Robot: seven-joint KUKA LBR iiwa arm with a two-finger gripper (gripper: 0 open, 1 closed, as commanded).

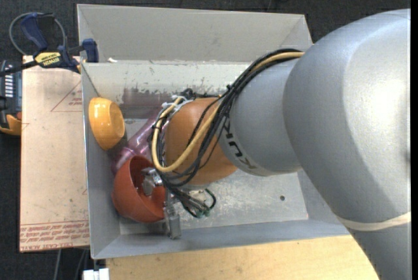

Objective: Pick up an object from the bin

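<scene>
Red bowl point(129, 199) is seen in the bin's point(261, 229) lower-left corner, close to both walls. The gripper point(172, 226) is set apparently at its right rim, grip state not discernible. Bare floor is left rightward.

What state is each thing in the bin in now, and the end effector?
Yellow bowl: tipped on its side at the left wall of the bin.
Red bowl: tilted, front-left corner.
Pink thing: between the bowls, partly covered by the arm.
End effector: down at the red bowl's rim.
</scene>
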